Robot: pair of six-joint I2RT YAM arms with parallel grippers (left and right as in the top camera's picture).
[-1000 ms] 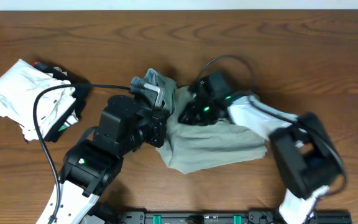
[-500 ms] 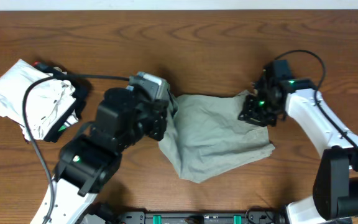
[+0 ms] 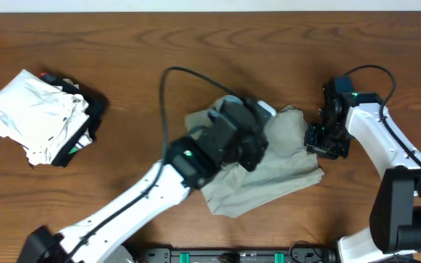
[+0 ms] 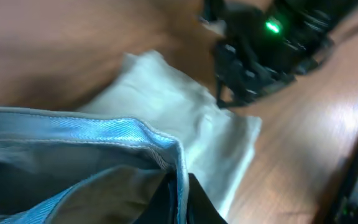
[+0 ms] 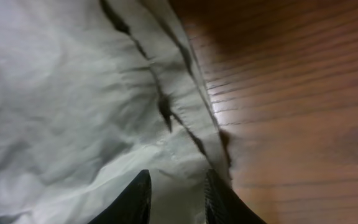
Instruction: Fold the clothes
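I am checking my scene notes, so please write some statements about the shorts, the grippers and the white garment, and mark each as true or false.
1. The left gripper pinches a fold of the shorts. True.
2. The right gripper is over the white garment. False: it is at the shorts' right edge.
3. The white garment lies at the left end of the table, apart from the shorts. True.
4. The shorts lie neatly folded. False: they are wrinkled, with an uneven outline.
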